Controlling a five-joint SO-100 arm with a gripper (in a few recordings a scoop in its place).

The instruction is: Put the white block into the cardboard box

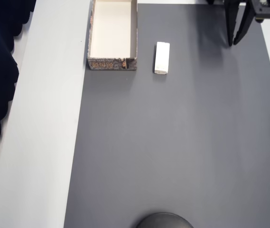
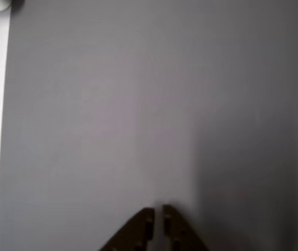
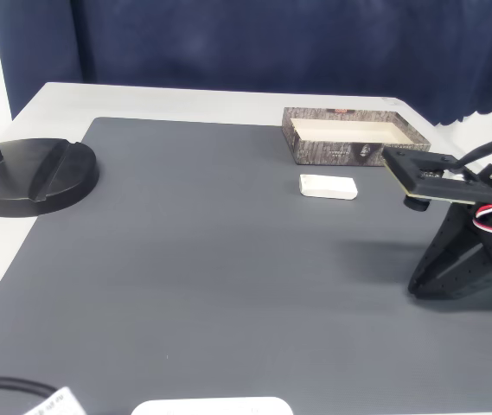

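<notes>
Lying flat on the dark grey mat [image 1: 172, 142]: small plain white rectangular block [image 1: 162, 58], just beside the shallow open-top cardboard box [image 1: 112, 63], not touching it. Overhead view puts the block right of the box, long sides parallel. Fixed view has the block [image 3: 328, 186] in front of the box [image 3: 354, 149], near its patterned brown-grey wall. Box interior is cream-white; orange lettering shows on its short outer wall. Black 2-finger gripper [image 1: 236, 42] sits well right of the box in the overhead view, over bare mat, holding nothing. Wrist view: fingertips nearly together, gripper [image 2: 158, 213] clenched with only a thin slit between. Black round stand base [image 3: 29, 177] is far left of the box.
</notes>
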